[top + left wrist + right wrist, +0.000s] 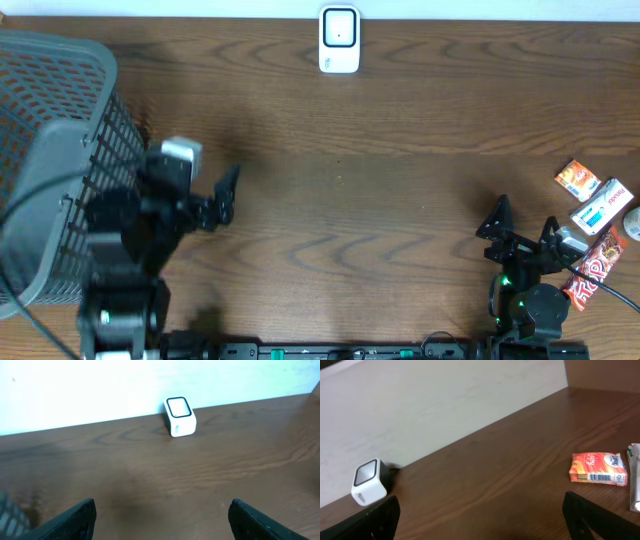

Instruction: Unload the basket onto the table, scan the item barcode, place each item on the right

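Observation:
The white barcode scanner stands at the table's far edge, its dark window facing up. It also shows straight ahead in the left wrist view as the scanner, and at the far left in the right wrist view as the scanner. The items are snack packets at the right: an orange packet, a white and blue packet and a red wrapper. My left gripper is open and empty beside the basket. My right gripper is open and empty, just left of the packets.
A grey mesh basket fills the far left of the table, right next to the left arm; its edge shows as the basket. A pale wall runs behind the scanner. Bare wooden tabletop lies between the two arms.

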